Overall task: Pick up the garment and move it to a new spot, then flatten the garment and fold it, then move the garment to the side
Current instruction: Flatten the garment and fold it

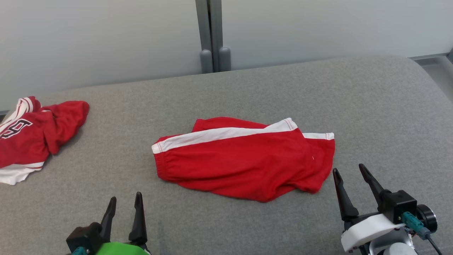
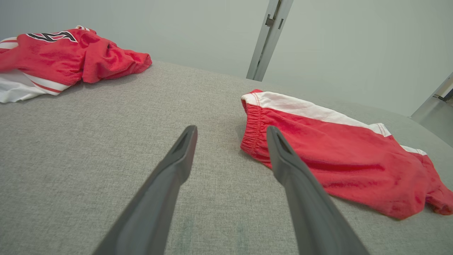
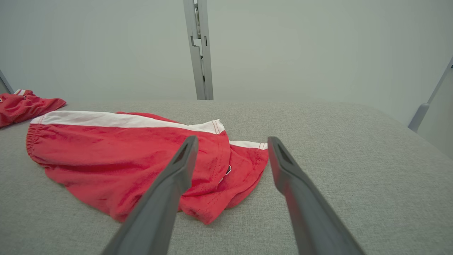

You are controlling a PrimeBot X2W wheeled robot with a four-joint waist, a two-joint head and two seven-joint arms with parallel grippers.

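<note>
- Head view: left claw (image 1: 125, 196) at the lower left, fingers spread wide, nothing in it. It sits on the near side of the counter (image 1: 371, 106), apart from the cloth.
- Right claw (image 1: 348, 168) at the lower right, also wide and empty. Its tips are just beside the garment's right hem end, not touching.
- Garment (image 1: 244, 159) is a pair of red shorts with a white side stripe, mid-counter between the two claws. Waistband is to the left, leg hems to the right, doubled over with the near edge rumpled.
- Second red piece, a jersey (image 1: 32, 134) with a black-and-white print, is bunched at the far left edge, well apart. Grey post (image 1: 212, 35) stands behind the counter.
- Left wrist view: left claw (image 2: 231, 130) is wide open and aims at bare counter just beside the elastic waistband of the garment (image 2: 336, 156). Jersey (image 2: 63, 53) at upper left.
- Right wrist view: right claw (image 3: 233, 141) is wide open with the hem corner of the garment (image 3: 116, 156) lying between and beyond its fingers. Jersey (image 3: 24, 104) at far left.
- Step, my read: nothing gripped, so a pickup is about to start. I can't tell whether it's the first relocation or the final move aside.
- Next move needs each claw lowered onto its end, left on the waistband and right on the hem. Each should pinch both layers, then both lift together so the fold doesn't fall open.
</note>
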